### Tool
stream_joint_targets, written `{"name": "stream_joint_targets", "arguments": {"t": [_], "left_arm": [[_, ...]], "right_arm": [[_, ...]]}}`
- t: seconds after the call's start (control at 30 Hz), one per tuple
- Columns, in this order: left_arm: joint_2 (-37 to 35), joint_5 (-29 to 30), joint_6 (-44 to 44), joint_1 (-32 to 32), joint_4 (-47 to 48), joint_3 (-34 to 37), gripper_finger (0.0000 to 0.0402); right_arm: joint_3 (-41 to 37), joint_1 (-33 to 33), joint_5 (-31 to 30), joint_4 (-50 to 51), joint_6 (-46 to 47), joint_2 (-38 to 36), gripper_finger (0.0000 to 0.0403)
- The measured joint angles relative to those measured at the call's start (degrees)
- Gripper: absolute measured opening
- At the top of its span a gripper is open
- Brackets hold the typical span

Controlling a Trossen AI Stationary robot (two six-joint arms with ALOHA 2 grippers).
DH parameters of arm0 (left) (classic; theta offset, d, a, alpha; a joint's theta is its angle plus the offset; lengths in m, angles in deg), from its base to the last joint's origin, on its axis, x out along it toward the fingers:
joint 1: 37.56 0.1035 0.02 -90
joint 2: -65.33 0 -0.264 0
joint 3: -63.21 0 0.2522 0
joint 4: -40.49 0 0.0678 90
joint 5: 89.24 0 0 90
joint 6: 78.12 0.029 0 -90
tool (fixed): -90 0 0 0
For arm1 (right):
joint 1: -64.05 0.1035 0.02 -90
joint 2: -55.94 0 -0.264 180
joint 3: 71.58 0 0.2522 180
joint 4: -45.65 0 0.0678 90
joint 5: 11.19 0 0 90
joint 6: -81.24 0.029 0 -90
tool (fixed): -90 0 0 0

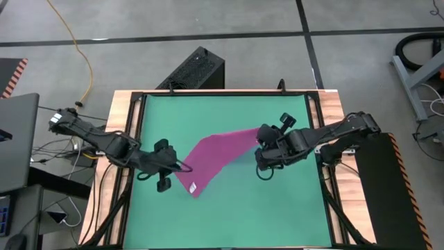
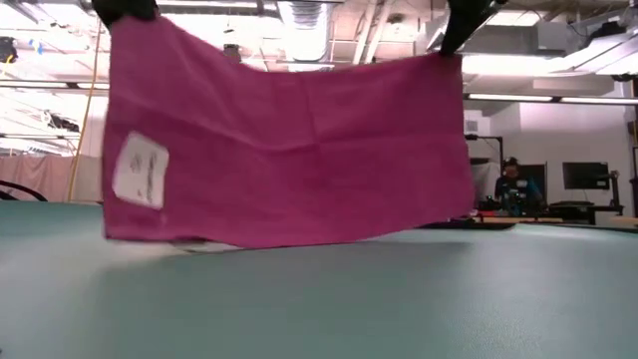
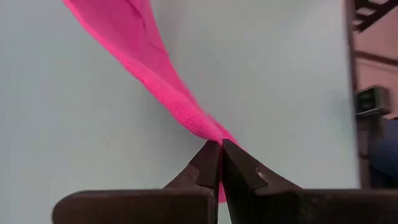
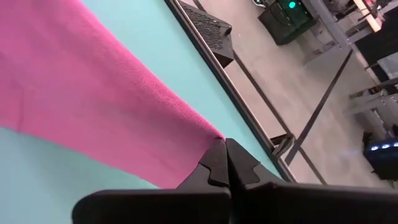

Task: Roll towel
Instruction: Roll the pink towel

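A grey concrete floor (image 1: 243,21) crossed by dark seams runs all around the green-topped surface (image 1: 229,215) with its wooden edging. A black perforated box (image 1: 196,69) sits on the floor just beyond it, and a yellow cable (image 1: 78,42) snakes nearby. Overhead hang white ducts and bright strip lights (image 2: 319,15). Far off, a person (image 2: 510,184) sits by dark monitors (image 2: 585,176).
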Motion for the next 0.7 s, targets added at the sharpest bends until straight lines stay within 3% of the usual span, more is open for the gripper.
{"name": "stream_joint_targets", "arguments": {"t": [0.13,0.33,0.7], "left_arm": [[0.00,0.92,-2.15,-2.64,0.19,-0.79,0.0000],[1.36,2.31,-3.33,-1.30,3.41,-0.07,0.0000],[1.40,2.53,2.09,12.10,2.37,9.95,0.0000]], "right_arm": [[0.84,1.85,1.67,4.48,6.76,0.00,0.0000],[0.58,-1.56,10.36,6.12,10.80,0.26,0.0000],[-10.68,-14.34,15.47,-9.64,-3.79,0.31,0.0000]]}}
